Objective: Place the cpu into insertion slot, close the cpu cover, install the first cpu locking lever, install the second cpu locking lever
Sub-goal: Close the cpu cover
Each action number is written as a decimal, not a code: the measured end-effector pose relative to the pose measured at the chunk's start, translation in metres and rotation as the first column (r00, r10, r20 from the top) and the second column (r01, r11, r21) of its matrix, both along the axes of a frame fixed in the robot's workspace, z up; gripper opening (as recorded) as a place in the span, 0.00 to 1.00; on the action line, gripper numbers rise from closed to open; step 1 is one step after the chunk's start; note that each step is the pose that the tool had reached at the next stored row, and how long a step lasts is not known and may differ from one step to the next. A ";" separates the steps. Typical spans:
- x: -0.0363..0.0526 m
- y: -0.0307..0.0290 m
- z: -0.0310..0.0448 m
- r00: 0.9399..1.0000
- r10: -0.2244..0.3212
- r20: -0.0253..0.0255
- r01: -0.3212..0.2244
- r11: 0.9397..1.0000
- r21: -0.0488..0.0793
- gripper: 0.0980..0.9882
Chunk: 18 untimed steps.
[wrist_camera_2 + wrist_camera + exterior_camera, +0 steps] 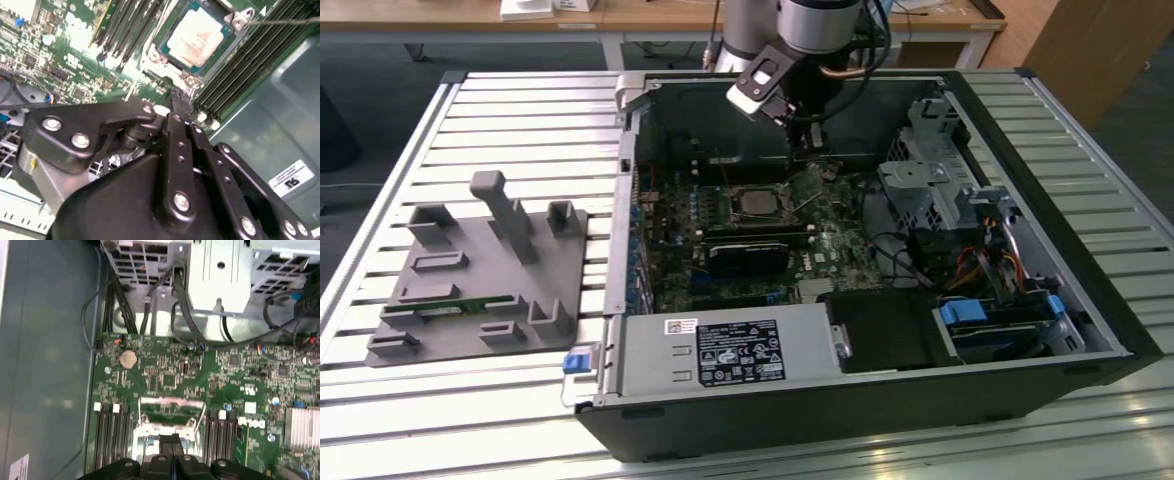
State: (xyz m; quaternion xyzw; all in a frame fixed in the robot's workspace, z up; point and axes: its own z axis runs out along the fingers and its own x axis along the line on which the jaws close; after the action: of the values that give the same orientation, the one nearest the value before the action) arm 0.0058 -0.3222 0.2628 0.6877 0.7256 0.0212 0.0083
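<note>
One gripper [809,150] hangs inside the open computer case [854,425] in the exterior view, just beside the insertion slot [735,190], where the cpu [758,204] lies seated. In the second wrist view the cpu (pale metal top up) sits in the slot beyond the fingertips [176,107]. In the first wrist view the jaws are pressed together at the raised cpu cover [172,401]; whether they pinch it I cannot tell.

No print is legible. In the exterior view, at six o'clock, a white label [736,352] with tiny dark marks sits on the power supply [638,365]. In both wrist views a white sticker [292,180] [17,467] on the case wall [260,125] [45,340] is unreadable.
</note>
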 end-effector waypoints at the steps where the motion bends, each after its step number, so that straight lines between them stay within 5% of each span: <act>1: 0.0024 0.0000 -0.0002 1.000 0.000 -0.001 0.000 1.000 0.000 0.01; 18: 0.0252 0.0002 -0.0023 1.000 -0.010 -0.002 0.010 1.000 -0.001 0.01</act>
State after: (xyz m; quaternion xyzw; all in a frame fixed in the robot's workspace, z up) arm 0.0310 -0.3220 0.2604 0.6912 0.7223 0.0202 0.0080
